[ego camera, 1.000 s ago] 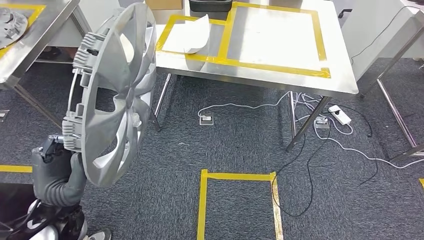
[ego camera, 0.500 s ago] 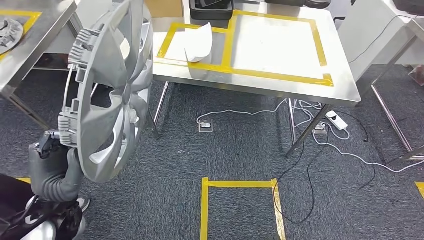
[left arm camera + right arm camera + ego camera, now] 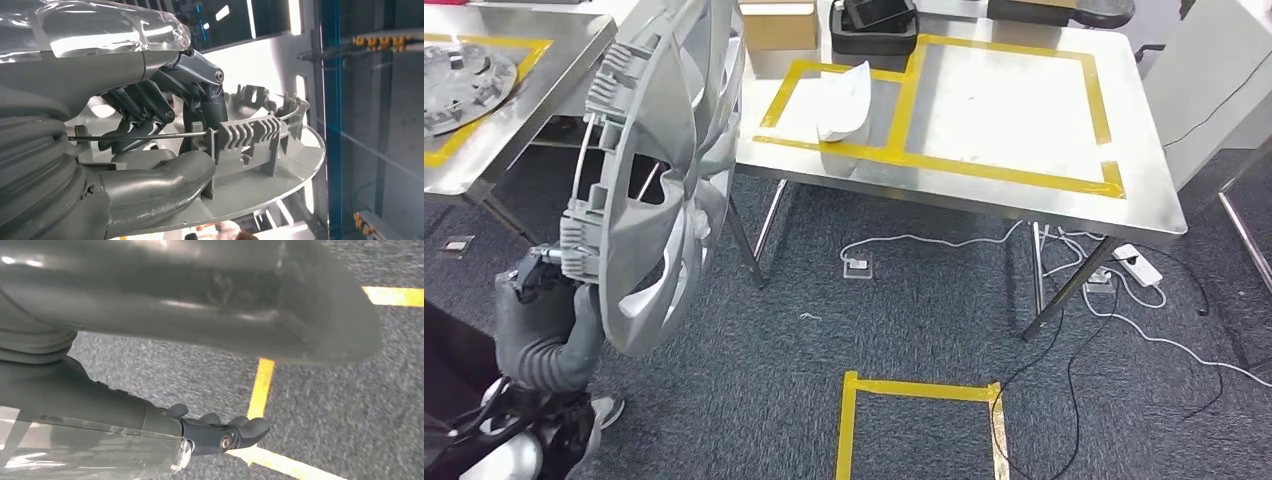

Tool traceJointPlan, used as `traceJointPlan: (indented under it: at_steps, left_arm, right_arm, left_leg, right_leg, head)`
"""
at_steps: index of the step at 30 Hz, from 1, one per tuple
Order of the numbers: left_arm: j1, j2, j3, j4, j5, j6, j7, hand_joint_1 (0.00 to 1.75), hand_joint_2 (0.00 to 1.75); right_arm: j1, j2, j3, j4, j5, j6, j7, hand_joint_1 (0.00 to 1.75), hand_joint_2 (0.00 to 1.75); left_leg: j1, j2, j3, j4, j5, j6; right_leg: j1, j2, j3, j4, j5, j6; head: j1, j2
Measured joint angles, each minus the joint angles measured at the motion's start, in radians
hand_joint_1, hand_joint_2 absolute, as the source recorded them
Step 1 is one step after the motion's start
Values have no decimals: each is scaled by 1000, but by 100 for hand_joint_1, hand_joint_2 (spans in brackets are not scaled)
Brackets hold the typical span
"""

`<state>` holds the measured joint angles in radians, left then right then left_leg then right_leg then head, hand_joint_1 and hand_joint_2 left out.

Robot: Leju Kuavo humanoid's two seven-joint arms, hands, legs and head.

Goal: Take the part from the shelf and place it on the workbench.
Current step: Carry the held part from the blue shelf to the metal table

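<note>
One silver hubcap [image 3: 667, 170] is held upright and on edge at about nine o'clock in the head view, raised above the grey carpet [image 3: 904, 320] and clear of any desk. It is gripped at its lower rim by the left robot hand [image 3: 544, 320]; in the left wrist view the thick thumb [image 3: 155, 182] is pressed under the rim while the dark fingers [image 3: 150, 107] are curled over the clips and the wire ring of the hubcap [image 3: 260, 145]. The right robot hand [image 3: 215, 432] is seen in the right wrist view hanging above the carpet with its fingers bent inward and nothing held in them. A steel desk [image 3: 1144, 200] marked with yellow tape is placed at about one o'clock, well apart from the hubcap, and a white curved part [image 3: 844, 100] is lain on it inside one taped frame. A second hubcap [image 3: 464, 85] is lain flat on another desk [image 3: 484, 165] at ten o'clock. A yellow taped rectangle [image 3: 919, 390] is marked on the carpet at six o'clock.
</note>
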<state>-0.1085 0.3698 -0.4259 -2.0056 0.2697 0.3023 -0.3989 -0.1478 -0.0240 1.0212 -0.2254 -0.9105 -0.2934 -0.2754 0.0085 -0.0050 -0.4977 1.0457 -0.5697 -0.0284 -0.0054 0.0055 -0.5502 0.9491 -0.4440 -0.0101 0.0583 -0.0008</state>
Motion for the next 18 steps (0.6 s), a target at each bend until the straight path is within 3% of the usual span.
traceJointPlan:
  at_steps: [3,4,5,8,10,13,14,16,18]
  left_arm:
    - [5,4,0,-5,-2,1,4,175,175]
    - [8,4,0,-6,-4,2,5,175,175]
    - [11,5,0,-7,-6,3,8,175,175]
    - [17,6,-1,-10,-13,9,8,175,175]
    - [23,5,-3,-11,-21,13,-3,175,175]
    - [28,3,-5,-9,-25,14,-31,175,175]
    - [28,2,-6,-8,-24,14,-38,175,175]
    - [30,0,-5,-7,-24,14,-44,175,175]
    - [34,-3,-5,-5,-24,14,-46,175,175]
  right_arm:
    - [2,3,0,0,0,1,0,0,0]
    - [5,4,0,0,0,2,0,0,0]
    - [7,5,0,0,0,3,-1,0,0]
    - [11,8,0,0,-3,6,-9,0,0]
    - [12,8,0,0,-6,11,-14,0,0]
    - [17,2,-1,1,-10,15,-15,0,0]
    - [17,-2,-1,1,-10,15,-16,0,0]
    - [14,-10,-1,1,-10,15,-17,0,0]
    - [11,-16,-2,1,-12,15,-18,0,0]
  left_leg:
    - [0,5,-124,185,-77,-5]
    - [-1,5,-152,209,-78,-3]
    - [-2,5,-161,195,-56,1]
    - [-15,6,-111,13,78,29]
    - [-26,3,-89,-58,110,47]
    - [-23,-2,-69,-75,112,60]
    - [-20,-2,-59,-78,110,63]
    - [-16,-1,-42,-83,101,68]
    - [-13,-2,-29,-83,87,69]
  right_leg:
    - [4,1,9,0,-13,-8]
    - [6,1,15,0,-20,-9]
    - [9,2,24,0,-27,-10]
    - [17,5,58,-1,-51,-9]
    - [18,7,70,-2,-63,-1]
    - [20,6,77,17,-69,14]
    - [19,5,67,42,-75,19]
    - [13,3,6,147,-109,33]
    - [7,1,-81,270,-157,45]
  head:
    - [-20,0]
    - [-27,0]
    - [-34,0]
    - [-48,0]
    - [-52,0]
    - [-55,0]
    - [-53,0]
    - [-47,0]
    - [-35,0]
